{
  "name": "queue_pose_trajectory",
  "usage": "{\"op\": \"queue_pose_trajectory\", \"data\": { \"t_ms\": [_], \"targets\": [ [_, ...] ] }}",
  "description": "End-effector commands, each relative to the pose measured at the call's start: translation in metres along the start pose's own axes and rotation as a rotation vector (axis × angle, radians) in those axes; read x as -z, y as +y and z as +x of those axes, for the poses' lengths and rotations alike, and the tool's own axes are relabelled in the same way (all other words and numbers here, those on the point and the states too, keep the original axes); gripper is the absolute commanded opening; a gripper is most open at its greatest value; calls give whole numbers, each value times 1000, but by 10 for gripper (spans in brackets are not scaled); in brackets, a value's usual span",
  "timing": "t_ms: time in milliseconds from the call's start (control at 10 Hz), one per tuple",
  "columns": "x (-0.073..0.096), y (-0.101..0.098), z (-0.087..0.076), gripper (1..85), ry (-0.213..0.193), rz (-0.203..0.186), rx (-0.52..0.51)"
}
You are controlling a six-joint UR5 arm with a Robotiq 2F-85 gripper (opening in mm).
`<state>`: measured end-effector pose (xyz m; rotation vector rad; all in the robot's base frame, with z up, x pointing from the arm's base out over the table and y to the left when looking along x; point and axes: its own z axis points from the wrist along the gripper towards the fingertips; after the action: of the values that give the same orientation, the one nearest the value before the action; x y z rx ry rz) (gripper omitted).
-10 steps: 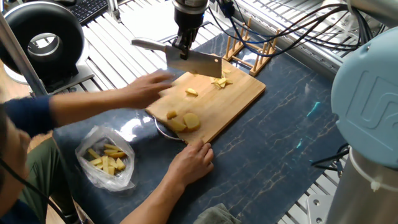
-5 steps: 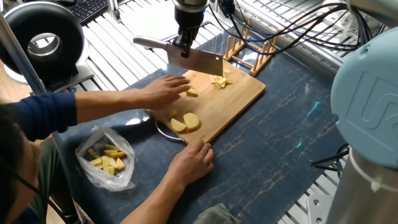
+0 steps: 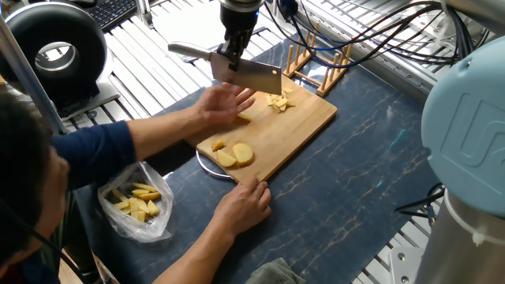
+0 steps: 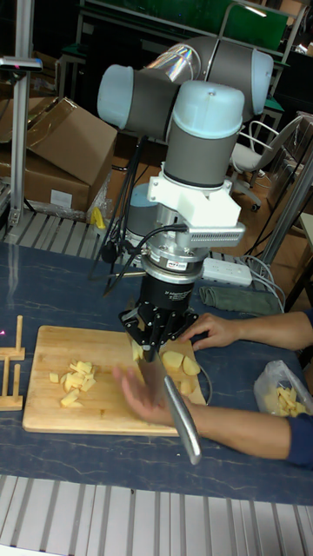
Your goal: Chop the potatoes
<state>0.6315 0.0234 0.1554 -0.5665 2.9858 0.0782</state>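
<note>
The potatoes (image 3: 234, 154) lie on the wooden cutting board (image 3: 296, 130) in two groups: two or three large rounded slices at the near edge, well below and in front of the gripper (image 3: 231, 57), and a small heap of chopped bits (image 3: 278, 102) just beneath and to the right of the blade's far end; in the tall fixed view the chopped bits (image 4: 76, 380) sit at the left of the board (image 4: 48, 413) and the big slices (image 4: 181, 362) at the right, on either side of the gripper (image 4: 161, 340). A person's hand (image 3: 223, 106) is held open above the board directly under the cleaver (image 3: 245, 76), between the blade and the wood, hiding whatever lies beneath it. The person's other hand (image 3: 246, 202) grips the board's near corner. A clear plastic bag (image 3: 134, 201) holding yellow pieces rests on the dark mat, well away to the lower left of the gripper. A wooden rack (image 3: 319, 63) stands just past the board's far edge, to the right of the gripper. A round metal rim (image 3: 207, 167) shows from under the board's near edge. The gripper points down with its fingers clamped on the top of the cleaver's blade beside the handle, the blade held above the board, edge down.
</note>
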Motion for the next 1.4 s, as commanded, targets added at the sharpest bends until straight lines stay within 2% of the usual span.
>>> {"op": "queue_pose_trajectory", "data": {
  "t_ms": [0, 100, 400, 800, 1300],
  "targets": [
    [1, 21, -3, 10, 7, -12, -65],
    [-3, 23, -2, 10, 10, -2, -73],
    [-5, 26, -7, 10, -6, -24, -75],
    [-4, 25, -7, 10, -8, -25, -78],
    [3, 23, -3, 10, 0, -31, -59]
  ]
}}
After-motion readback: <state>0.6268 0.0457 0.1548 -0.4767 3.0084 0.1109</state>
